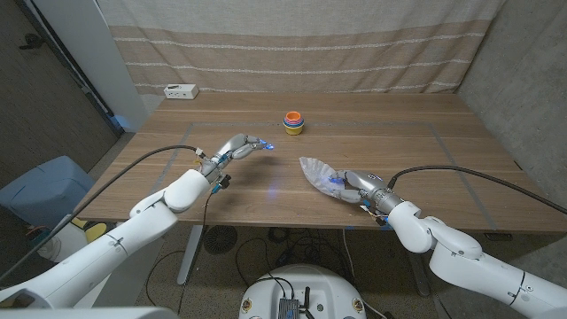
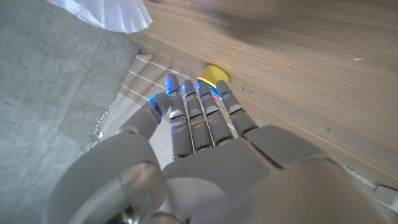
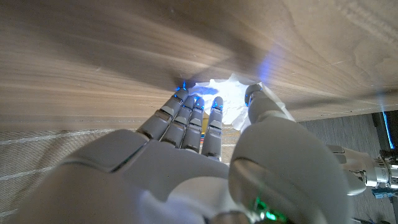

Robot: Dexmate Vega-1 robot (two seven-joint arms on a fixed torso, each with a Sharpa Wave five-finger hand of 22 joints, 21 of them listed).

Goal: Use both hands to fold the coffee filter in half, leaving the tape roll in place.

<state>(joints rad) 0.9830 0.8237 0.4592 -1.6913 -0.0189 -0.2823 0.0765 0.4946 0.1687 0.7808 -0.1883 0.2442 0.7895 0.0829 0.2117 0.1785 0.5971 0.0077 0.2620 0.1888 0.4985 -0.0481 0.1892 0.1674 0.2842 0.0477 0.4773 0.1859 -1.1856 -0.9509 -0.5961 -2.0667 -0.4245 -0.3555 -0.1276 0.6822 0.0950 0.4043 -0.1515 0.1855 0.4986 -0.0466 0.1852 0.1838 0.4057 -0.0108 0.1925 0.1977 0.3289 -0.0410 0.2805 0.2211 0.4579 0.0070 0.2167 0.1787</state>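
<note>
The white pleated coffee filter (image 1: 314,168) lies right of the table's middle, its near side bunched up. My right hand (image 1: 357,185) is at that near right edge, and in the right wrist view its fingers (image 3: 194,114) and thumb close around the filter (image 3: 222,93). My left hand (image 1: 242,147) hovers above the wood well left of the filter, fingers stretched out and holding nothing. The left hand (image 2: 199,124) points toward the tape roll (image 2: 216,73), with the filter (image 2: 115,15) off to one side. The orange and yellow tape roll (image 1: 293,121) stands behind the filter at mid-table.
A white box (image 1: 180,89) sits at the table's (image 1: 416,133) back left edge, in front of a striped curtain. A blue bin (image 1: 44,188) stands on the floor off the table's left side. Bare wood stretches between the two hands.
</note>
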